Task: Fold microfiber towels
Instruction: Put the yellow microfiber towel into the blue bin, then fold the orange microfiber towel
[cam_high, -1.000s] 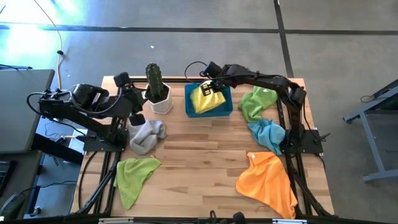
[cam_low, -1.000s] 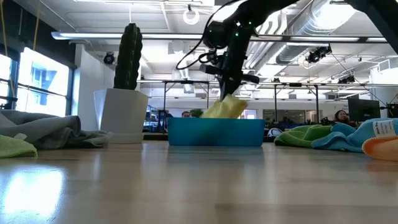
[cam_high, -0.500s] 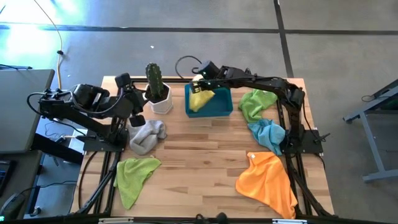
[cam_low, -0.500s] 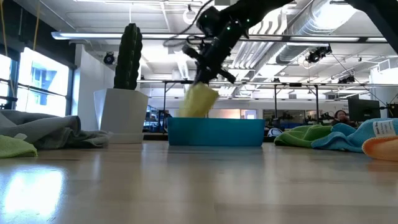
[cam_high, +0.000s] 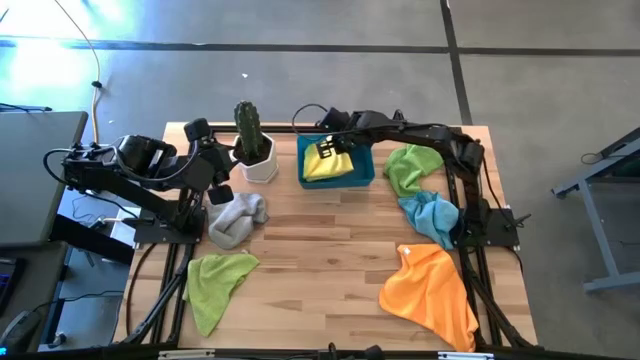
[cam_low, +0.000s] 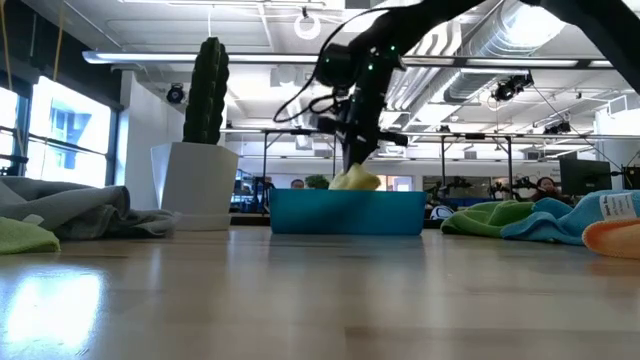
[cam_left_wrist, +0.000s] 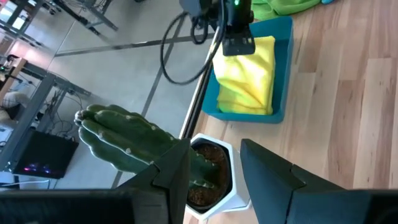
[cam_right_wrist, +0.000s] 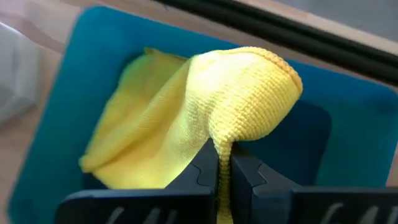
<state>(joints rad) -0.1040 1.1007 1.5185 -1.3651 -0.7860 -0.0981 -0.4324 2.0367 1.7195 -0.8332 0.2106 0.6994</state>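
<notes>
**A:** Yellow towel (cam_high: 327, 164) — where is it?

**B:** Mostly inside the blue bin (cam_high: 362, 176), bunched up. One fold is pinched between the closed fingers of the right end effector (cam_high: 327, 150), which hangs over the bin's far side. From the low view, only a small hump of the yellow towel (cam_low: 352, 180) shows above the bin's rim (cam_low: 346, 212).

**A:** And the other towels, taking the bin as the marker?

**B:** A green towel (cam_high: 412, 165) lies just to the right of the bin. Nearer the front edge on that side comes the light blue towel (cam_high: 430, 216), then the orange towel (cam_high: 434, 290) toward the front right corner of the tabletop (cam_high: 322, 270). Left of the bin and a bit forward sits the grey towel (cam_high: 234, 218), and a second green towel (cam_high: 215, 279) lies further forward still.

**A:** The left end effector?

**B:** The left end effector (cam_high: 219, 186) waits to the left of the bin, beside the potted cactus (cam_high: 250, 141) that stands just next to the bin. Its fingers (cam_left_wrist: 267, 177) stand apart and hold nothing.
</notes>
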